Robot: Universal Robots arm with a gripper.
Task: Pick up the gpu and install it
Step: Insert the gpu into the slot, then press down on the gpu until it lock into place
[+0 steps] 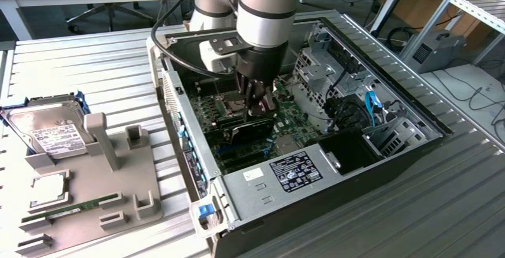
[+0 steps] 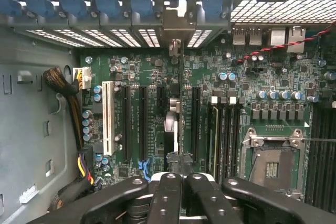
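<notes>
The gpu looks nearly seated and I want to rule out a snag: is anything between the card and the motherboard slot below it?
Nothing visible does. The gpu, let go by the gripper, stands edge-on inside the computer case, directly over the motherboard. No cable crosses beneath the card; the bundled wires lie off to one side.

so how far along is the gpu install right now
Pickup looks done: the gripper has let go of the gpu, leaving it edge-down inside the open computer case. Now: the card stands over the motherboard slots, in line with one. Left: whether it is fully seated cannot be told.
</notes>
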